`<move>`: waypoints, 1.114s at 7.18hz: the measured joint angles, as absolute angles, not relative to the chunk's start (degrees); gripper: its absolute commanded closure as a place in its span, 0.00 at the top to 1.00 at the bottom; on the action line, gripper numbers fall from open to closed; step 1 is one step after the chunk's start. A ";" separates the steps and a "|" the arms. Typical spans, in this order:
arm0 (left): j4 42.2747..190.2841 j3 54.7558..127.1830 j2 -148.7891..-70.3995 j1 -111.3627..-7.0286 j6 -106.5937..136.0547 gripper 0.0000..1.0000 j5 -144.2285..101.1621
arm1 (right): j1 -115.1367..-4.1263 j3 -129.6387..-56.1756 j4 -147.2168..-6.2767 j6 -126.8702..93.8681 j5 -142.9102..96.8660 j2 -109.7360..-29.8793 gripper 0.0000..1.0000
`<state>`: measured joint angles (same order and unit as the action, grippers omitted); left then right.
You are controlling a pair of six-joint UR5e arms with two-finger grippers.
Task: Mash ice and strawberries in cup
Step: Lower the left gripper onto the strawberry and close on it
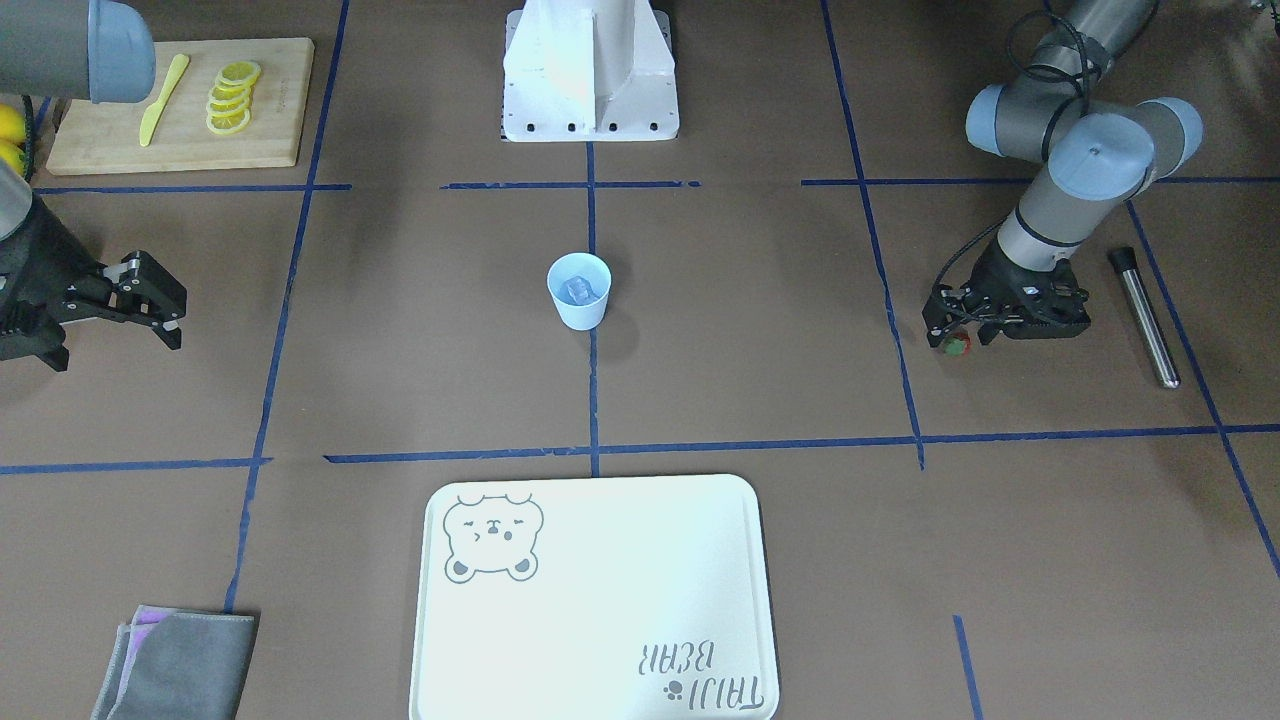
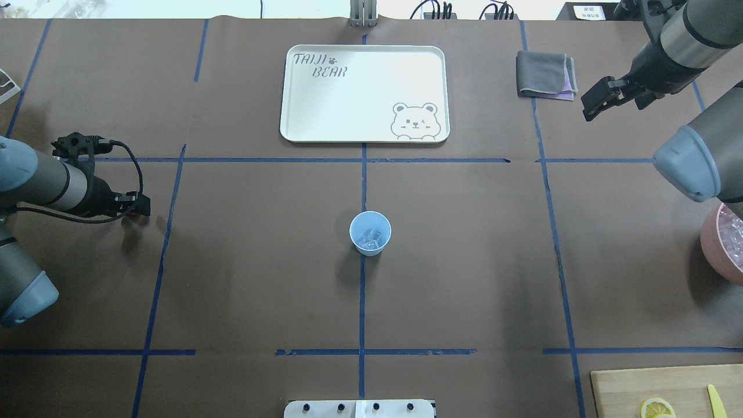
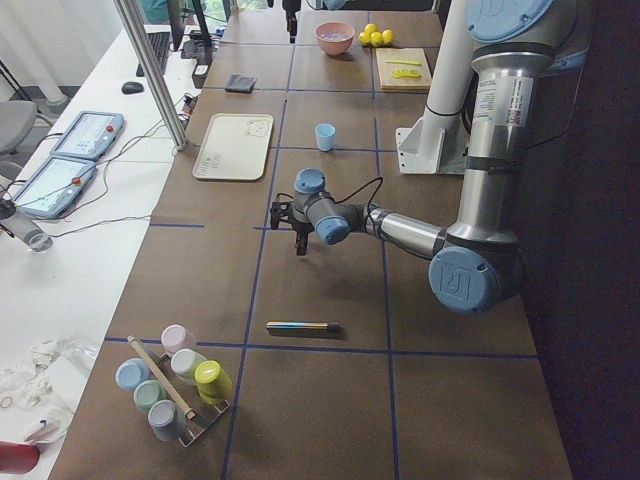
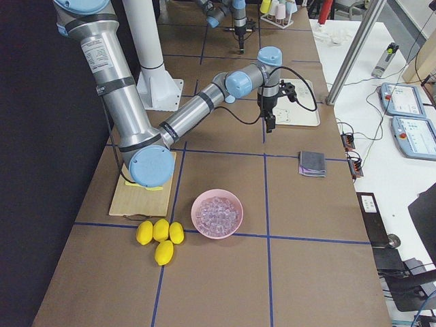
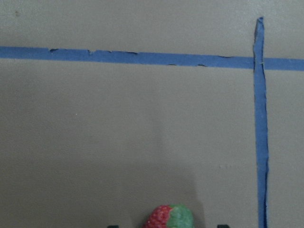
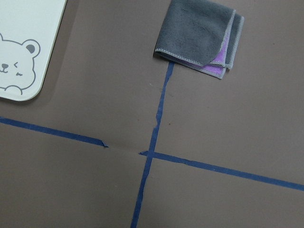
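The pale blue cup [image 1: 579, 292] stands at the table's centre, also in the overhead view [image 2: 370, 233]. Clear ice [image 1: 578, 289] lies inside it. My left gripper [image 1: 957, 336] is down at the table far from the cup. The small red strawberry [image 1: 958, 347] with its green top sits at its tips. In the left wrist view the strawberry [image 5: 170, 218] lies between the two fingertips with a gap on each side, so the gripper is open. My right gripper [image 1: 155, 305] is open and empty, above the table on the other side.
A metal rod [image 1: 1143, 317] lies beside the left arm. A white bear tray [image 1: 620, 560] and a grey cloth [image 1: 175, 665] lie on the far side of the table. A cutting board [image 1: 180, 105] holds lemon slices. A pink bowl of ice [image 2: 722, 244] stands under the right arm.
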<state>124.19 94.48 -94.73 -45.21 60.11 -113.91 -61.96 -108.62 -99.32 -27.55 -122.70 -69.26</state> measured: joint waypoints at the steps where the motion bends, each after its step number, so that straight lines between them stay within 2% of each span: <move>1: 124.19 94.44 -94.74 -45.22 60.12 0.64 -113.91 | -61.96 -108.62 -99.32 -27.58 -122.69 -69.26 0.99; 3: 124.19 94.40 -94.75 -45.23 60.12 0.52 -113.94 | -61.96 -108.58 -99.32 -27.59 -122.70 -69.26 0.99; 5: 124.19 94.40 -94.72 -45.26 60.10 0.23 -113.93 | -61.96 -108.55 -99.32 -27.60 -122.69 -69.26 0.99; 6: 124.19 94.43 -94.71 -45.29 60.06 0.14 -113.95 | -61.96 -108.52 -99.32 -27.60 -122.70 -69.26 0.99; 8: 124.19 94.85 -94.67 -45.67 59.95 0.05 -114.01 | -61.96 -108.48 -99.32 -27.60 -122.70 -69.26 0.99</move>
<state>124.19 94.85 -94.67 -45.67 59.95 -114.01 -61.96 -108.48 -99.32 -27.60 -122.70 -69.26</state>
